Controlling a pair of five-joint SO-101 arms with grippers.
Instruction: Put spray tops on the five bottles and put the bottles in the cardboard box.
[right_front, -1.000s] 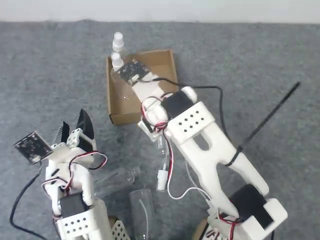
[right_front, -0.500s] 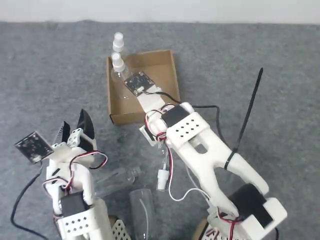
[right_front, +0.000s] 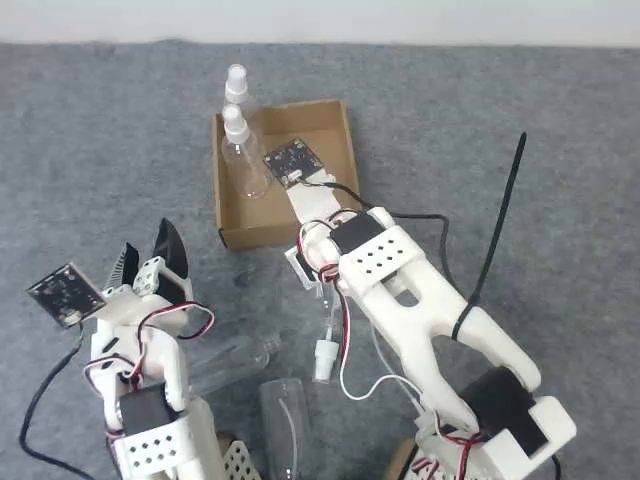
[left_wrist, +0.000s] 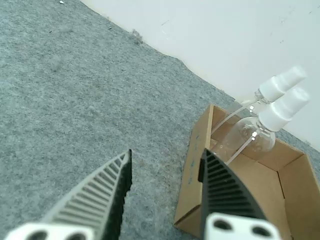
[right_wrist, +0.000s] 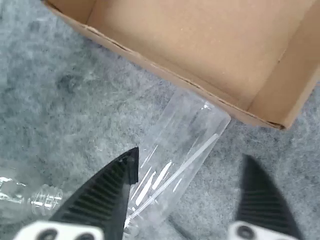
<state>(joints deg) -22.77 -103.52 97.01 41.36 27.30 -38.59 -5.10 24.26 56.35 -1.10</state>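
Your right gripper (right_wrist: 190, 156) hangs with its jaws spread wide and nothing held, directly over a clear bottle (right_wrist: 182, 132) lying on the grey table (right_wrist: 60, 75). The bottle sits below the gap between the fingers. Its flat base points away from the gripper and lies just beside the near wall of the cardboard box (right_wrist: 200, 45). A thin tube runs inside the bottle, and the high view shows a white spray top (right_front: 323, 360) on its other end. Off to one side of this gripper lies the threaded neck of an uncapped bottle (right_wrist: 30, 197). Your left gripper (left_wrist: 166, 155) is likewise spread open and holds nothing, above the table and well apart from the bottles. The box stands ahead of it and to its right. At the box's far corner are two bottles with white spray tops. The nearer capped bottle (left_wrist: 250, 135) is inside the box. The farther capped bottle (left_wrist: 245, 107) is just past it, and you cannot tell whether it stands inside the far wall or behind it.
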